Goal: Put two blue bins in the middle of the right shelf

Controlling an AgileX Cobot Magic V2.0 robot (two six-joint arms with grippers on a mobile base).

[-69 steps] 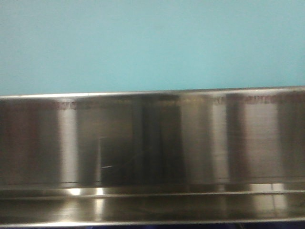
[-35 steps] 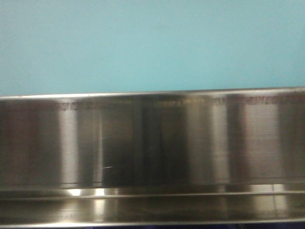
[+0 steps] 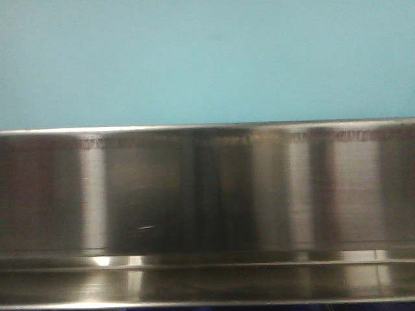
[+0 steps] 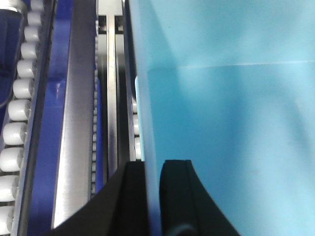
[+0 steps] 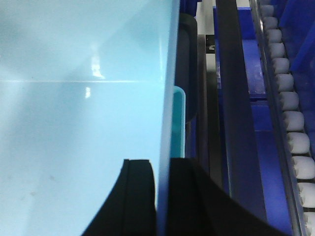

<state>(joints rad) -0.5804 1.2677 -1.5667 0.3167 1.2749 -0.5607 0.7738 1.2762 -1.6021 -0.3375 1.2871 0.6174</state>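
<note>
blue bin [image 4: 221, 123]: left gripper [image 4: 152, 169] clamps one wall, right gripper [image 5: 162, 167] another (both closed tight). roller rails [image 4: 22, 88] beside.

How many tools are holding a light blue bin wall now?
2. The left tool pinches a left wall, in the left wrist view; the right tool pinches a right wall, in the right wrist view. Both may belong to one bin.
</note>
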